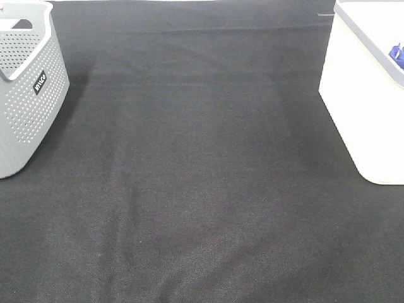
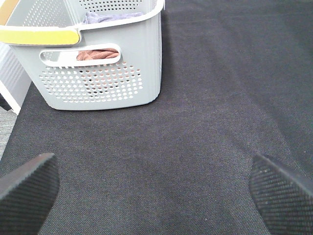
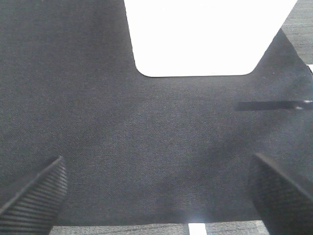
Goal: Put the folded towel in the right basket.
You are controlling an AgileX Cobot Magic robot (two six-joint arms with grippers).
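Observation:
The right basket is white and stands at the table's right edge; a bit of blue fabric shows inside it. It fills the far part of the right wrist view. The left basket is grey and perforated. In the left wrist view it holds a reddish-brown folded towel, seen through the handle slot, and a lavender one. My left gripper is open and empty over the black cloth, short of the grey basket. My right gripper is open and empty, short of the white basket. Neither gripper shows in the exterior view.
A black cloth covers the table between the two baskets. The grey basket has a yellow handle. A dark strap lies beside the white basket. The table's edge shows close to my right gripper.

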